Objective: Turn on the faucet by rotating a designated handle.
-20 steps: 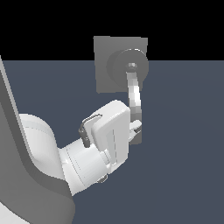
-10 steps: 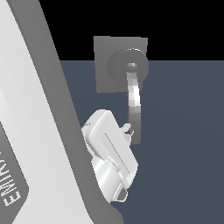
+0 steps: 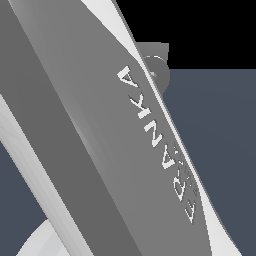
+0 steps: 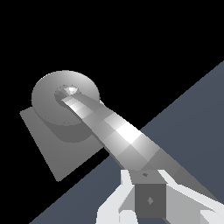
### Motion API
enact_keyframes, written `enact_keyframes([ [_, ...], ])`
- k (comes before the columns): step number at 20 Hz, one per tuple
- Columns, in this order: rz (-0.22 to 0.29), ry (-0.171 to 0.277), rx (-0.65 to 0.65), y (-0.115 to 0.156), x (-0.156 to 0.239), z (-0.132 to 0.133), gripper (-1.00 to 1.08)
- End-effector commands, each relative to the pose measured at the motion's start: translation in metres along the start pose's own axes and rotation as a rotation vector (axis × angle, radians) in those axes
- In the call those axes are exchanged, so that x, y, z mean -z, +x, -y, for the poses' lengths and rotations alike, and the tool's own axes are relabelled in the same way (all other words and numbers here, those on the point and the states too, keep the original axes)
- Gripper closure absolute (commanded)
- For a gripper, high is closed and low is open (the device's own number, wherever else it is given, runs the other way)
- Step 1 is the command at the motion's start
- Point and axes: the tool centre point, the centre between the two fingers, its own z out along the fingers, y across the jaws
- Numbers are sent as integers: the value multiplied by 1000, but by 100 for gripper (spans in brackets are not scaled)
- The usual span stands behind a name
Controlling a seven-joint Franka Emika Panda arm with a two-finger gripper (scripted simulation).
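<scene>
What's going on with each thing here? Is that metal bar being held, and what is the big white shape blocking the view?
Faucet: flat plate with a round hub, mostly hidden in the exterior view.
Handle: long bar running out from the hub toward the gripper; no clamp on it is visible.
Gripper: fingers at the bar's far end; open or shut cannot be told.
Robot arm: fills the exterior view, covering the faucet.

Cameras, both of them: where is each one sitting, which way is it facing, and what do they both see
Exterior view: off the arm, facing the faucet, but the white arm link marked FRANKA fills nearly the whole picture; only a corner of the plate and part of the hub show. Gripper not in view.
Wrist view: on the wrist, looking along the handle toward the hub and plate; the gripper shows at the edge, by the handle's far end.
Shared: the faucet's hub and plate.
</scene>
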Motion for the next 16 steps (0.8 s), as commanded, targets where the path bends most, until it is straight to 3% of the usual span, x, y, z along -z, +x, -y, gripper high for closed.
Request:
enact_keyframes([
  [1,130,75,71,-36,1,14,108],
  [8,295,213,352,-50,3,15,108],
  [16,389,311,541,-56,4,15,108],
])
